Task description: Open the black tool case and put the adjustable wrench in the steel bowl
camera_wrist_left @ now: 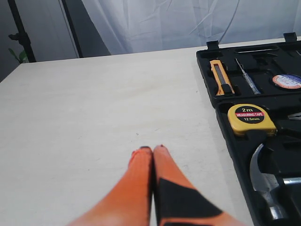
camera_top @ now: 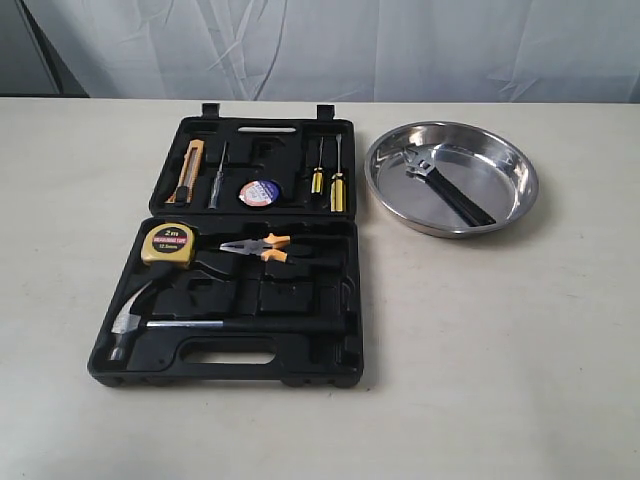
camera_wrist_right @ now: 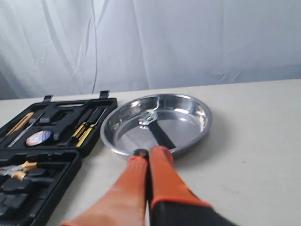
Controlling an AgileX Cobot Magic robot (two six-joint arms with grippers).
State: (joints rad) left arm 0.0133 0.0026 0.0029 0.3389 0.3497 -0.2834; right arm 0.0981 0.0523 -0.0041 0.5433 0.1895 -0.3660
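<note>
Small black-handled, silver-headed adjustable wrench point(camera_top: 455, 195) lay in shiny round steel bowl point(camera_top: 505, 165). Stiff, slick, prob hefty, so grab mid-handle imo. Orange left gripper point(camera_wrist_left: 152, 149) & right gripper point(camera_wrist_right: 148, 151) were pressed together, empty.

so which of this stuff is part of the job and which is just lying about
Job: tool case, open; bowl; wrench, lying in the bowl.
Lying about, all in the case: hammer, tape measure, pliers, utility knife, screwdrivers, roll of tape.
</note>
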